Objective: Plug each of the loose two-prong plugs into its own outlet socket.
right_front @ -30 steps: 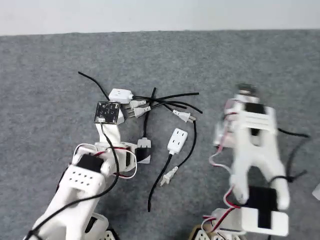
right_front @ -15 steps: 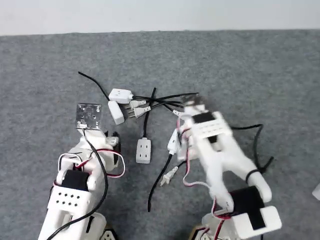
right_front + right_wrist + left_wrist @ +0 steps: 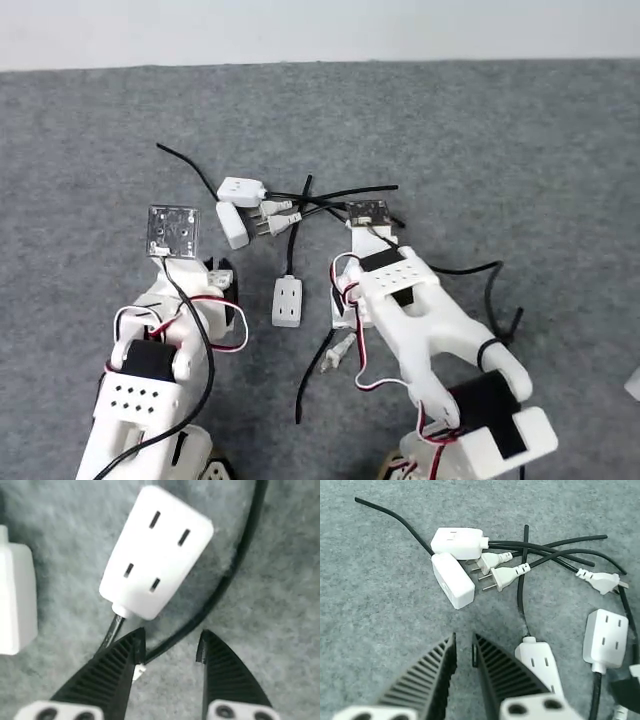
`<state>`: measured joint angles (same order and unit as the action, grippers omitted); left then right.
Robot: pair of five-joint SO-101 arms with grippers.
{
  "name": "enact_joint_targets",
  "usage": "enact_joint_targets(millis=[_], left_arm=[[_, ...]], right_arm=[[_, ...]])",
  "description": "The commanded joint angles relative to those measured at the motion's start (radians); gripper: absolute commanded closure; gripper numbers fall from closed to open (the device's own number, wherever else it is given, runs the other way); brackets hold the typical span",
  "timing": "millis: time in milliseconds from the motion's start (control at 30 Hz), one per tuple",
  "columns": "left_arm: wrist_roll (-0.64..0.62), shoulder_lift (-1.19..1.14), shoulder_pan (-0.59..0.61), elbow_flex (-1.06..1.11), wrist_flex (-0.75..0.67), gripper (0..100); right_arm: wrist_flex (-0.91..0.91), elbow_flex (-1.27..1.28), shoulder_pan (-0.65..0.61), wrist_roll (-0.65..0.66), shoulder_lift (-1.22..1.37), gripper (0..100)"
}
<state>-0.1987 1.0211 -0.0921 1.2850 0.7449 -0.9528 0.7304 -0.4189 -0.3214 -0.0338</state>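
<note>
Two white outlet blocks (image 3: 457,542) (image 3: 452,580) lie together on the grey carpet, with two white two-prong plugs (image 3: 492,560) (image 3: 507,575) pointing at them but apart. A third plug (image 3: 600,580) lies farther off, and a fourth plug (image 3: 340,352) rests beside my right arm. My left gripper (image 3: 464,642) hovers short of the blocks, open by a narrow gap and holding nothing, next to a white socket (image 3: 540,660). My right gripper (image 3: 170,642) is open, straddling a black cord (image 3: 225,580) just in front of another white socket (image 3: 155,555).
Black cords (image 3: 340,195) cross in a tangle beyond the plugs. A loose cord end (image 3: 175,160) trails toward the far left. The socket near the left arm lies flat at the middle (image 3: 287,300). Bare carpet (image 3: 540,150) stretches to the right and the back.
The right arm has swung from the right side to the middle, over one socket. The left arm has drawn back toward the left, leaving the other socket lying on the carpet.
</note>
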Motion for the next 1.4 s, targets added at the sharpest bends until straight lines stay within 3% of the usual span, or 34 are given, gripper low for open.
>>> enact_joint_targets(millis=[0,100,233,467,800,1100,1367], left_arm=[[0.005,0.020,0.009,-0.002,-0.034,95],[0.005,0.020,0.009,-0.002,-0.035,95],[0.005,0.020,0.008,-0.002,-0.035,95],[0.005,0.020,0.008,-0.002,-0.035,95],[0.005,0.020,0.005,-0.001,-0.035,95],[0.005,0.020,0.009,-0.001,-0.035,95],[0.005,0.020,0.009,0.001,-0.035,95]], right_arm=[[0.027,-0.029,-0.004,-0.014,0.050,90.4],[-0.007,-0.081,-0.004,-0.009,0.099,96.9],[-0.056,-0.115,0.016,-0.005,0.133,97.9],[-0.174,-0.143,0.189,0.120,0.102,99.1],[-0.294,-0.164,0.509,0.496,-0.182,99.1],[-0.302,-0.377,0.880,0.902,-0.122,99.1],[-0.302,-0.701,0.975,0.967,0.232,99.1]])
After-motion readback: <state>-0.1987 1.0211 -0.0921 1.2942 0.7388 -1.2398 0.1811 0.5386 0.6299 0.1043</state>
